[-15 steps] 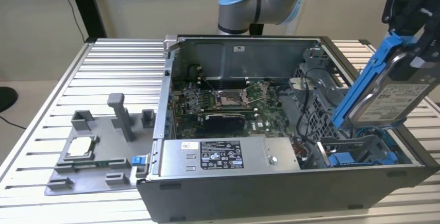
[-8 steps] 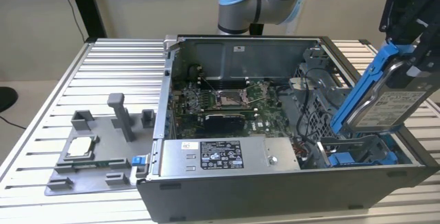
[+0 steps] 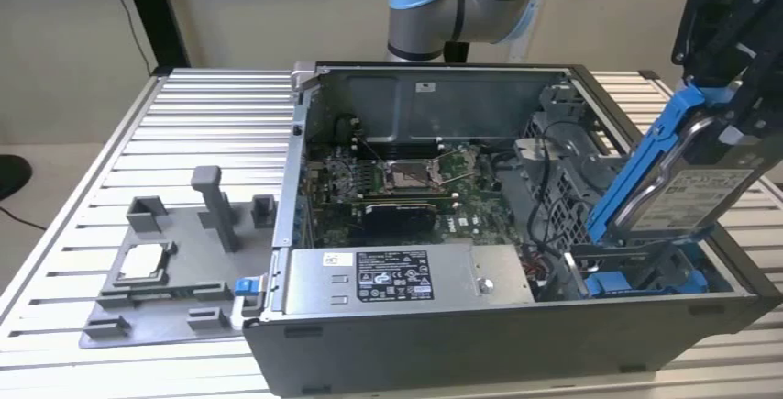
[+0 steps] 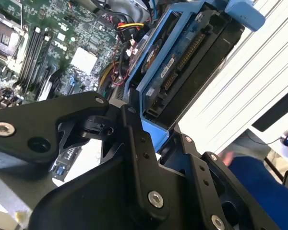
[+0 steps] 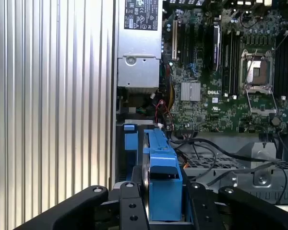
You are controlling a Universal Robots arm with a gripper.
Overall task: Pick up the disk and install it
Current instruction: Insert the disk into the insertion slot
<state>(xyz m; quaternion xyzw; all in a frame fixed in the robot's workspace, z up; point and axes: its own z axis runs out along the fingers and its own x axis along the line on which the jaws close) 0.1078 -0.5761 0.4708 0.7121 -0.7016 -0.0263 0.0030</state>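
The disk [image 3: 680,193], a silver drive with a white label in a blue plastic frame, hangs steeply tilted over the open computer case [image 3: 490,344] at the exterior view's right. Its lower end reaches down to the blue drive bay [image 3: 636,282] in the case's front corner. My gripper [image 3: 724,128] is shut on the disk's upper part. In both wrist views the black fingers [image 5: 132,206] [image 4: 134,139] clamp the blue frame [image 5: 163,163] [image 4: 153,81] from both sides. The drive's connector edge [image 4: 182,57] shows in the second wrist view.
Inside the case lie the motherboard [image 3: 404,179] and a long grey box with a white sticker [image 3: 391,275]. On the exterior view's left, a grey fixture [image 3: 171,280] holds a small silver chip [image 3: 145,260] on the ribbed table [image 3: 196,124]. A person's blue sleeve [image 4: 259,177] appears beyond the table.
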